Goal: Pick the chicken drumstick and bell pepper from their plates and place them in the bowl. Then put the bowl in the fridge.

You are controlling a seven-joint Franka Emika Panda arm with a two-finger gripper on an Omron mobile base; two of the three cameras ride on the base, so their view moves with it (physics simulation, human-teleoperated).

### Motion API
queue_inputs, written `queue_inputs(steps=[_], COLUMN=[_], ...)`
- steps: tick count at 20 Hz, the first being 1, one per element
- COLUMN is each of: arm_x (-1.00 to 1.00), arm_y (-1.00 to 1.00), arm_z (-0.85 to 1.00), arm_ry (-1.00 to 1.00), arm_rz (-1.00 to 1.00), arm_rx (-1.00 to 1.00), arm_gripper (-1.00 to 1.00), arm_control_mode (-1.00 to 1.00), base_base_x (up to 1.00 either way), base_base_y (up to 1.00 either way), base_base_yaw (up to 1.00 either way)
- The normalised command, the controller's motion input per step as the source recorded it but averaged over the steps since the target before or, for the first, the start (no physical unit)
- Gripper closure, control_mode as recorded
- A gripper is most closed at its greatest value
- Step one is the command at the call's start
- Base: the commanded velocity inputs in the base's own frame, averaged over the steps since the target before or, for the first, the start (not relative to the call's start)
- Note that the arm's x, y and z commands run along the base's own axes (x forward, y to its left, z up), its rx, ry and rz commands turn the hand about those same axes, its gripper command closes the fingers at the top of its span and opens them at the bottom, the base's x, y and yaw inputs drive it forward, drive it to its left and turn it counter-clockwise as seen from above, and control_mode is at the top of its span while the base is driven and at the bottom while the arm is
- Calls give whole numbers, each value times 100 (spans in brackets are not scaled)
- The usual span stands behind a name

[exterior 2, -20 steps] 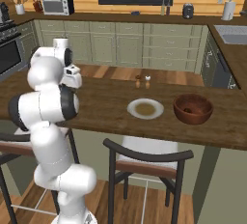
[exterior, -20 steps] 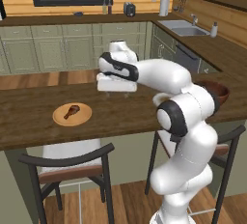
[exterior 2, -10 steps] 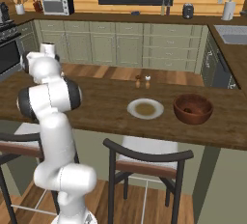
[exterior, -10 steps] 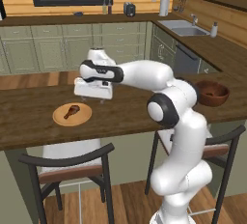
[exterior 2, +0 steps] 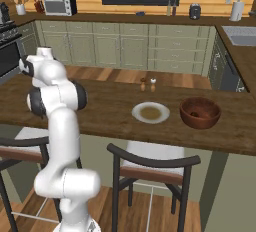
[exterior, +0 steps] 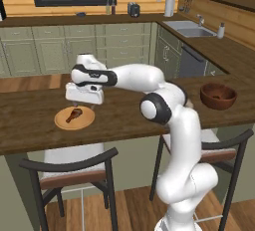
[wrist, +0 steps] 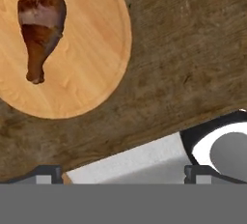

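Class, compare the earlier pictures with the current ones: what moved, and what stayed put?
The arm swung left along the counter, bringing the gripper over the wooden plate; its jaws remain open and empty. The chicken drumstick, the pale plate and the bowl stayed put.

Over the last second the arm swings steadily to its left across the wooden surface [exterior: 30, 125]. The pincer [exterior: 83, 106], earlier hanging well right of the tan plate [exterior: 74, 119], now hangs just above that plate's far right edge, still up and to the right of the chicken drumstick [exterior: 74, 114]. In the right base view the arm's upper links now sit further left, near the frame's edge.
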Motion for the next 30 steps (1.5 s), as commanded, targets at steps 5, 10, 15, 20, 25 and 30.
queue_inputs(steps=[5,10,15,20,25,30], arm_x=[31,16,0,0,0,6], arm_y=[10,0,19,14,-1,0], arm_z=[-32,-55,-27,-28,-38,-5], arm_ry=[0,0,-15,-22,-13,-5], arm_rz=[0,8,8,7,0,0], arm_rx=[-11,0,1,6,13,2], arm_gripper=[-100,-100,-100,-100,-100,-100], arm_control_mode=[-100,-100,-100,-100,-100,-100], base_base_x=[0,0,0,0,0,0], base_base_y=[0,0,0,0,0,0], base_base_yaw=[0,0,0,0,0,0])
